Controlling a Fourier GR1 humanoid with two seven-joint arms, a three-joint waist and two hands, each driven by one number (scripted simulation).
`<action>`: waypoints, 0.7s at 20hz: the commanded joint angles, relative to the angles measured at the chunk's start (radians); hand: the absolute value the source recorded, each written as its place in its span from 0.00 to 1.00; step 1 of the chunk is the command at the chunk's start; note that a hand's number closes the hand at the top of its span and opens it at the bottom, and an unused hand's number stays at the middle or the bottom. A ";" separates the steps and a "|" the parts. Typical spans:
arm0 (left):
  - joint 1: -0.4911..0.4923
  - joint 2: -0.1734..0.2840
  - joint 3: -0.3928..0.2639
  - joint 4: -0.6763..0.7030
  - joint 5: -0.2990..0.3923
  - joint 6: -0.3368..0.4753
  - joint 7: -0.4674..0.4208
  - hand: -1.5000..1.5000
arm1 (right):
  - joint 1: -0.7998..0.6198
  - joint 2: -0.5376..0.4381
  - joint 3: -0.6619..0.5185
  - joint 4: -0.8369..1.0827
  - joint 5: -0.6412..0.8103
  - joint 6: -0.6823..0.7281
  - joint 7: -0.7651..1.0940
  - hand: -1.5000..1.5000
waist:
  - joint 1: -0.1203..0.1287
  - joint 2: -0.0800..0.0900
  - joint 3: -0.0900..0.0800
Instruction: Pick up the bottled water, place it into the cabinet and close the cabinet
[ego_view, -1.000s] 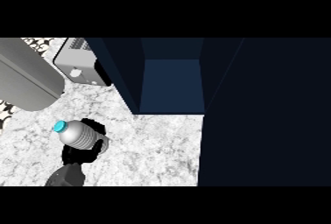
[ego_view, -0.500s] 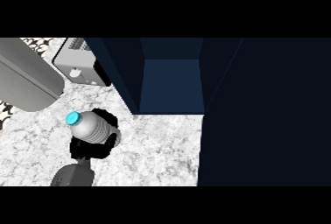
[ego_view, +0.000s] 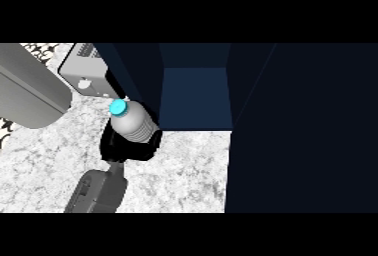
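We look down on a marbled white table (ego_view: 184, 170), with the dark blue cabinet (ego_view: 193, 97) standing open at its far side and its door (ego_view: 303, 125) swung out at the right. A grey appliance (ego_view: 85, 75) sits at the left. Our left hand (ego_view: 131, 145) is curled round the bottled water (ego_view: 131, 120), holding it above the table just beside the cabinet's left wall. We judge the pickup done; placing the bottle inside and closing the door remain. Our right hand is out of view.
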 joint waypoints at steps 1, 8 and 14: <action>-0.122 -0.001 -0.072 0.002 0.007 0.152 0.052 1.00 | -0.031 -0.045 -0.084 0.001 -0.078 0.031 0.002 0.00 | -0.004 0.001 0.000; -0.306 -0.001 -0.128 0.153 -0.076 0.308 -0.013 1.00 | -0.002 -0.017 -0.008 -0.034 -0.046 -0.006 0.030 0.00 | -0.015 0.003 0.000; -0.453 -0.001 -0.125 0.259 -0.128 0.413 0.026 1.00 | -0.036 0.000 0.007 0.020 -0.011 -0.017 0.010 0.00 | -0.032 0.008 0.000</action>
